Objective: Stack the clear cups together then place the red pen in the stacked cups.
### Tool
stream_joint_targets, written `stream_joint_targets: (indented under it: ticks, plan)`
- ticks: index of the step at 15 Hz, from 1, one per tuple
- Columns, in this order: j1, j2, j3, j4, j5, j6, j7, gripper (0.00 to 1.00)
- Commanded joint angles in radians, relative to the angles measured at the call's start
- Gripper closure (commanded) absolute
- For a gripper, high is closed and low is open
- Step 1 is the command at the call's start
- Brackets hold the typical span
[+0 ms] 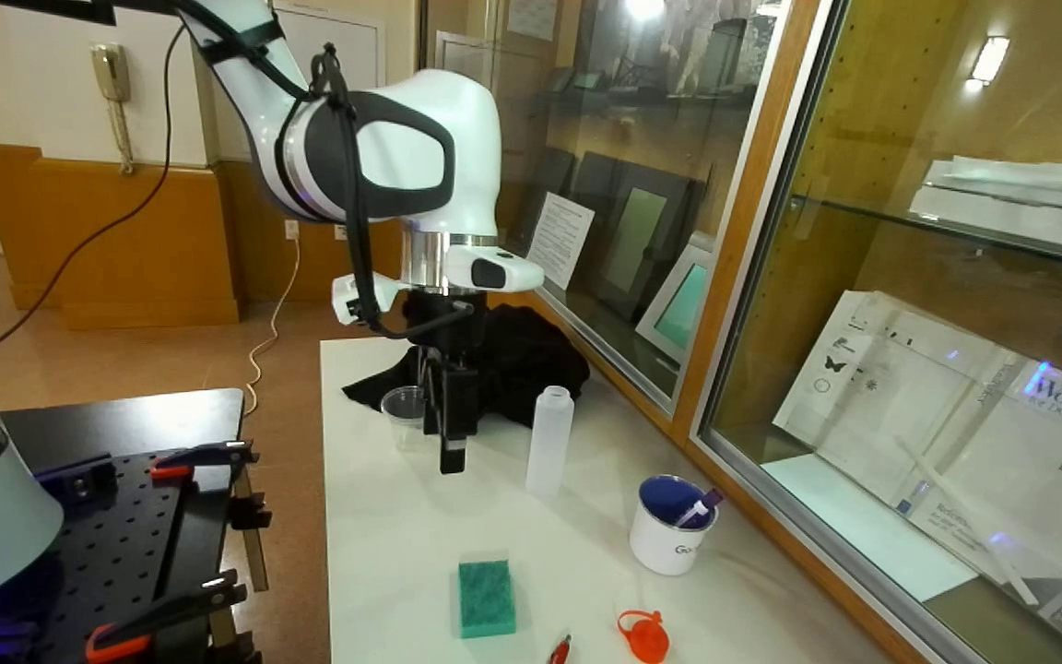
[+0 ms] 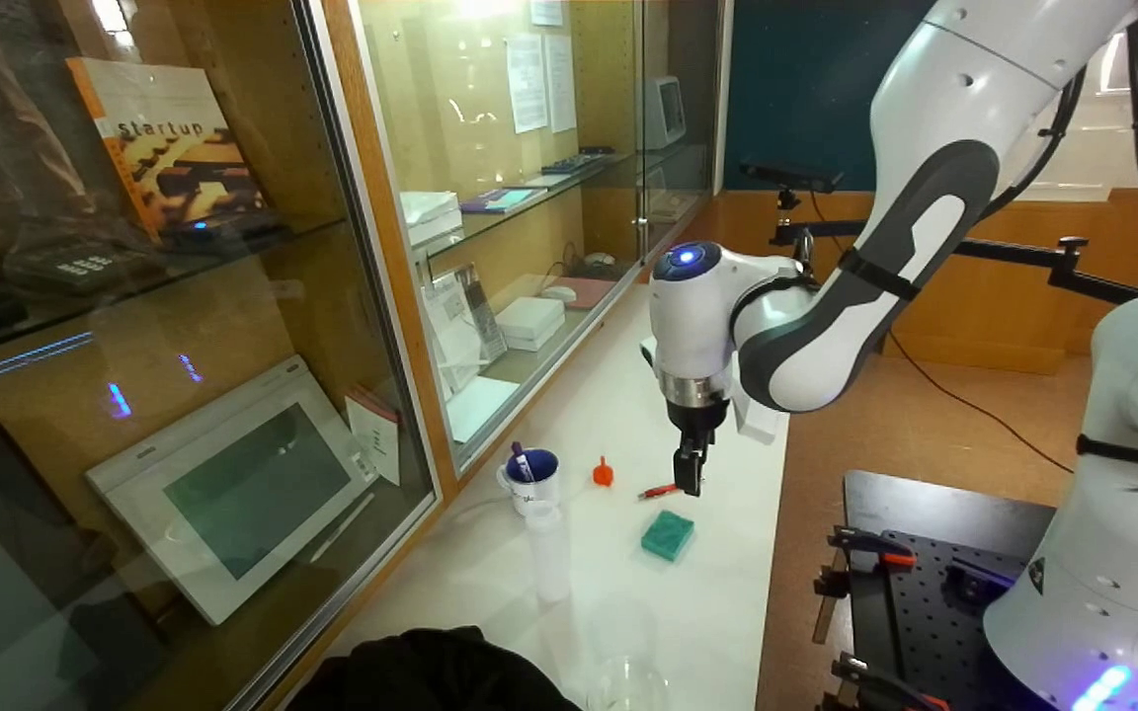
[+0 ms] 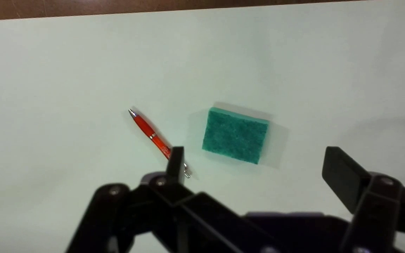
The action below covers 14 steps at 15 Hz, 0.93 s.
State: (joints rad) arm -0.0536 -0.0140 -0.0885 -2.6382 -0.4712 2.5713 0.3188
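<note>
A clear cup (image 1: 405, 410) stands near the far end of the white table, partly behind my gripper. It shows faintly at the bottom edge in an exterior view (image 2: 625, 683); I cannot tell whether a second cup is nested in it. The red pen (image 3: 149, 131) lies flat on the table beside the sponge, its clip end partly behind my left finger. It also shows in both exterior views (image 1: 560, 651) (image 2: 661, 491). My gripper (image 3: 253, 165) is open and empty, above the table near the sponge and pen. It also shows in both exterior views (image 1: 453, 456) (image 2: 690, 474).
A green sponge (image 3: 236, 135) lies near the pen. A whitish bottle (image 1: 549, 443), a white mug (image 1: 669, 544) with a purple marker, and a red-orange cap (image 1: 647, 638) stand toward the glass cabinet (image 1: 725, 369). A black cloth (image 1: 531, 355) lies at the table's end.
</note>
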Motion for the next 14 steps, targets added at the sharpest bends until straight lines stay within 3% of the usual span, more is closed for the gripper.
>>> stream_joint_targets:
  ticks: [1,4,8,12,14]
  plan:
    - [-0.010,0.028,0.006,0.030,0.052,-0.048,-0.044,0.00]
    - [-0.045,0.075,-0.033,0.068,-0.031,-0.049,-0.064,0.00]
    - [-0.084,0.179,-0.106,0.139,-0.288,0.020,-0.111,0.00]
    - [-0.133,0.293,-0.180,0.197,-0.501,0.260,-0.180,0.00]
    - [-0.175,0.360,-0.191,0.225,-0.531,0.428,-0.229,0.00]
